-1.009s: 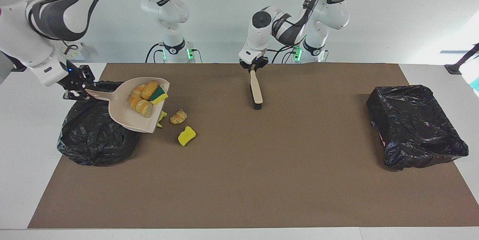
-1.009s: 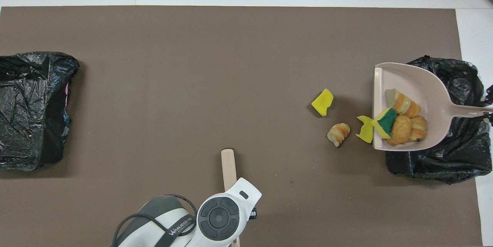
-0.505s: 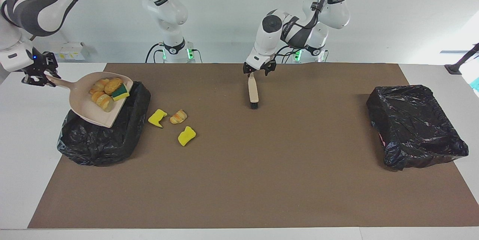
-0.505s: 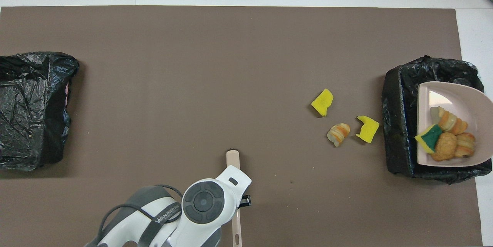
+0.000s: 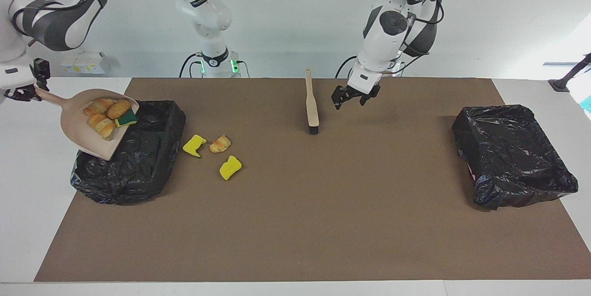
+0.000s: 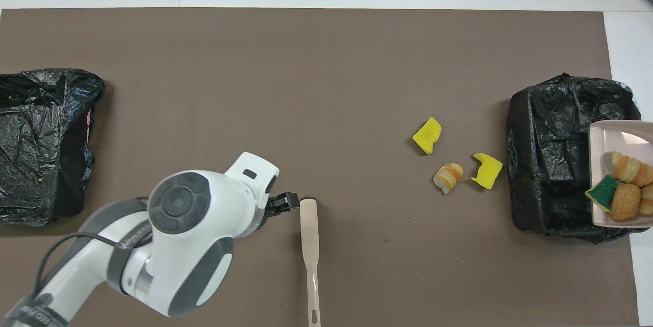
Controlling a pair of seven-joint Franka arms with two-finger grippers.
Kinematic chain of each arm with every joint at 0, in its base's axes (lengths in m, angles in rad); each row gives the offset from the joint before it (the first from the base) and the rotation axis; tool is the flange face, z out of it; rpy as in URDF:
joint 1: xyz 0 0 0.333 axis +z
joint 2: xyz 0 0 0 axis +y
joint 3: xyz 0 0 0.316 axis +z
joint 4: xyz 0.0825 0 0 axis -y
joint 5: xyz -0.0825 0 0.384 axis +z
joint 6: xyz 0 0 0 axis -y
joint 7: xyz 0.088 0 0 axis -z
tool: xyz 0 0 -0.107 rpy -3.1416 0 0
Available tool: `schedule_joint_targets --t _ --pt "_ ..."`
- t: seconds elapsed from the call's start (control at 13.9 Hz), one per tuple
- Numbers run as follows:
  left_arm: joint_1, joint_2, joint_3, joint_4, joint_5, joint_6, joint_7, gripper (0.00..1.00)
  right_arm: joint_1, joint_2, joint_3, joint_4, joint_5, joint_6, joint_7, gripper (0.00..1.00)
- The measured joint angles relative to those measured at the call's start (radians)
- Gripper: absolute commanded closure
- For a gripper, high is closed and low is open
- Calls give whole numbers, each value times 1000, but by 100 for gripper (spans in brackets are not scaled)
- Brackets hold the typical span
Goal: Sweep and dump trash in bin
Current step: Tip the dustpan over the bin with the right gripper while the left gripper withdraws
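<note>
White table [image 5: 27,185] under brown mat [image 5: 323,203], pale wall [image 5: 277,19].

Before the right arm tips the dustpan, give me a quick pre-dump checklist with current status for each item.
1. Right gripper shut on the dustpan handle: ok.
2. Dustpan's front edge over the open bin at the right arm's end: ok.
3. Load, bread pieces and a green-and-yellow sponge, inside the pan: ok.
4. Mat swept: not ok; two yellow sponge chunks and a bread piece lie beside the bin.
5. Brush released: ok; it lies on the mat, left gripper open beside it, in the air.
6. Room inside the bin: looks ok.
</note>
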Motion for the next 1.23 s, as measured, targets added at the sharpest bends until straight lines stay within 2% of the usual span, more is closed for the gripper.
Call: schedule_joint_targets --t 0.22,0.43,0.65,0.86,1.23 --pt "115 -5 1 9 19 -46 186 0 61 -10 2 0 -68 -20 145 100" --pt "209 -6 1 33 63 -78 324 0 133 -17 3 0 -163 -89 264 100" --pt "305 -8 1 103 116 -171 460 0 231 -22 7 0 -278 -167 362 100" --pt "396 -9 2 199 125 -255 517 0 303 -27 8 0 -382 -194 381 100" --pt "413 -7 -2 364 127 -353 523 0 363 -70 13 4 -482 -194 335 100"
